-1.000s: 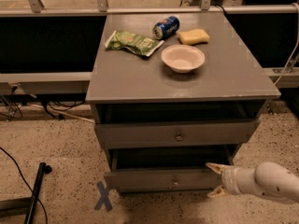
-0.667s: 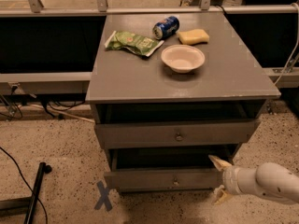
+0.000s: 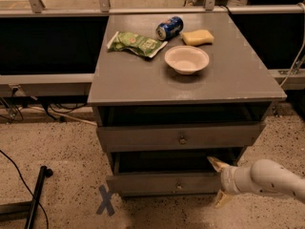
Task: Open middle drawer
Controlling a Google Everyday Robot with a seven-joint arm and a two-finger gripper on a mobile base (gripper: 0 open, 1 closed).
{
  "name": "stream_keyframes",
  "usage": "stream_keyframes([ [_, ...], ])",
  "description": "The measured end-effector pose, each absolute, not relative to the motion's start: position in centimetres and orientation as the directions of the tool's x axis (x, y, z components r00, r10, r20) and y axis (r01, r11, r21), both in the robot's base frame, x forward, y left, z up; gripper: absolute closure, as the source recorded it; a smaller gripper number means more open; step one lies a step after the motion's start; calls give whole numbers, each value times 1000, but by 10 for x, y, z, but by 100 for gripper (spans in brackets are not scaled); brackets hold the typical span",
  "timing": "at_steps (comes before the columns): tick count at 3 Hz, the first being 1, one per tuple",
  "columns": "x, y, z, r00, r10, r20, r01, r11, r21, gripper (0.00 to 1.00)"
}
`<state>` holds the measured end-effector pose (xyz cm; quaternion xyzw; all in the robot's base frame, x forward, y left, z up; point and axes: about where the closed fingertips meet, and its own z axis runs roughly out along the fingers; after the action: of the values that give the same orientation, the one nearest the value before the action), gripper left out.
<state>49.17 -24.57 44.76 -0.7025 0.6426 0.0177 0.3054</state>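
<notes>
Speckled terrazzo floor [image 3: 57,147], dim light; a grey drawer cabinet stands on it. A blue tape X [image 3: 106,200] lies on the floor below the cabinet's front-left corner, and a black pole [image 3: 35,194] lies further left.

Gripper [image 3: 215,182]: enters from the lower right on a white arm [image 3: 269,178]. Its fingers are spread, one [image 3: 215,163] above and one [image 3: 221,198] below the right end of the middle drawer [image 3: 162,183]. Contact with the front cannot be confirmed.

Middle drawer: lower of the two visible fronts, with a tiny knob at centre and a dark opening above it. The upper drawer [image 3: 143,138] carries a larger knob and also has a dark gap above, under the counter's front edge.

Countertop [image 3: 143,80], front to back:
- white bowl [image 3: 187,59], about mid-counter, right of centre
- green chip bag [image 3: 136,44], toward the back-left corner
- yellow sponge [image 3: 198,37], behind the bowl near the back edge
- blue soda can [image 3: 169,28], on its side, just left of the sponge

A metal rail [image 3: 143,11] runs behind the back edge.
</notes>
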Motion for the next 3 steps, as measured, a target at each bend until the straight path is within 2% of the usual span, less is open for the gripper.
stream_keyframes([
  [2, 507, -242, 420, 173, -914, -367, -940, -41, -340, 4],
  [3, 517, -239, 406, 162, -914, -372, -948, -40, -314, 11],
])
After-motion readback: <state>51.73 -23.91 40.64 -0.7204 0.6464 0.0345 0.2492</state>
